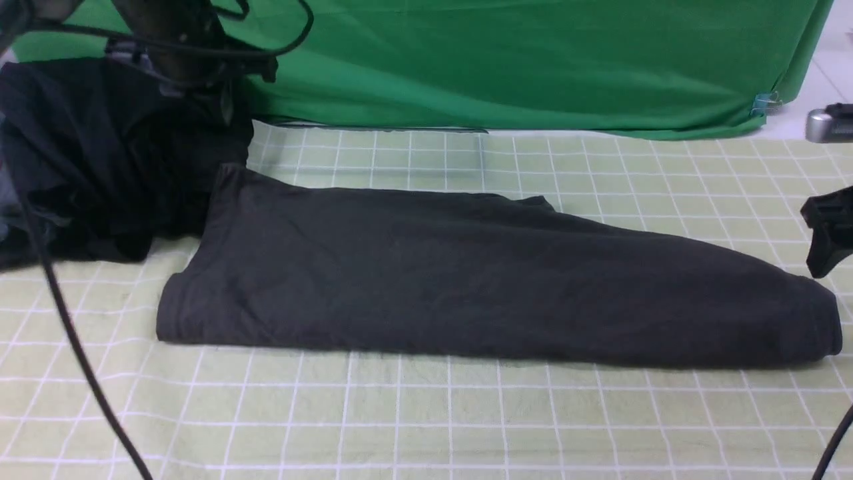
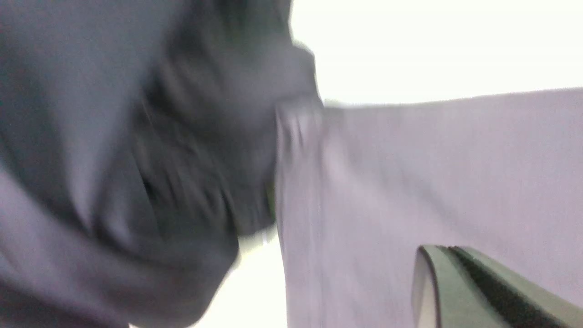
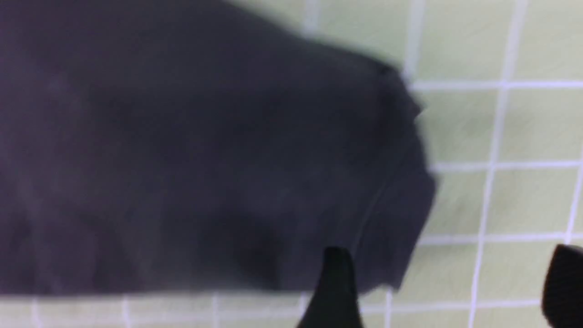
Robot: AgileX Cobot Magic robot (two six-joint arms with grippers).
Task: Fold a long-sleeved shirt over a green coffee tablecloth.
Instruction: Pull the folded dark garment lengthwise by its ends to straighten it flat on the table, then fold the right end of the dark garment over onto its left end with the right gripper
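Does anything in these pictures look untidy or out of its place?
Yes: the dark grey jersey shirt has uneven edges; a small corner pokes out along its far edge. Nothing looks spilled.

the front view is bright and mostly crisp, the left wrist view washed out, both wrist views blurred.

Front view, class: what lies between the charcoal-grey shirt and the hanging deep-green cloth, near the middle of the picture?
Only a bare strip of the pale green gridded tablecloth separates the charcoal-grey shirt from the deep-green cloth, as the front view shows.
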